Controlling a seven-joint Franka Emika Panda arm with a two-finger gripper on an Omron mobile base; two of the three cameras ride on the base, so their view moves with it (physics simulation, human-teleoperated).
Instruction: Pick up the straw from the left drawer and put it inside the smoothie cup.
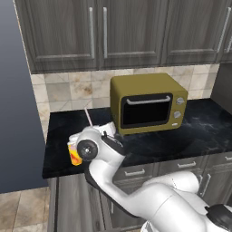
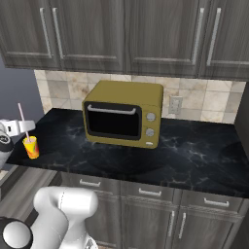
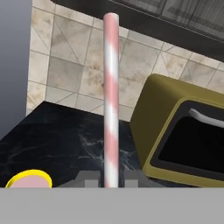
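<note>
Evidently the gripper (image 3: 111, 181) (jaws clenched on the straw (image 3: 111, 100)) held it upright for lowering into the smoothie cup (image 3: 29, 179), at its 9 o'clock.

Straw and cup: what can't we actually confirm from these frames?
- Straw lower end: cut off at the bottom edge of the hand view, and behind the arm in the left base view.
- Straw tip versus smoothie cup in the right base view: too small to tell whether it is inside.
- Gripper: fingertips barely visible.
</note>
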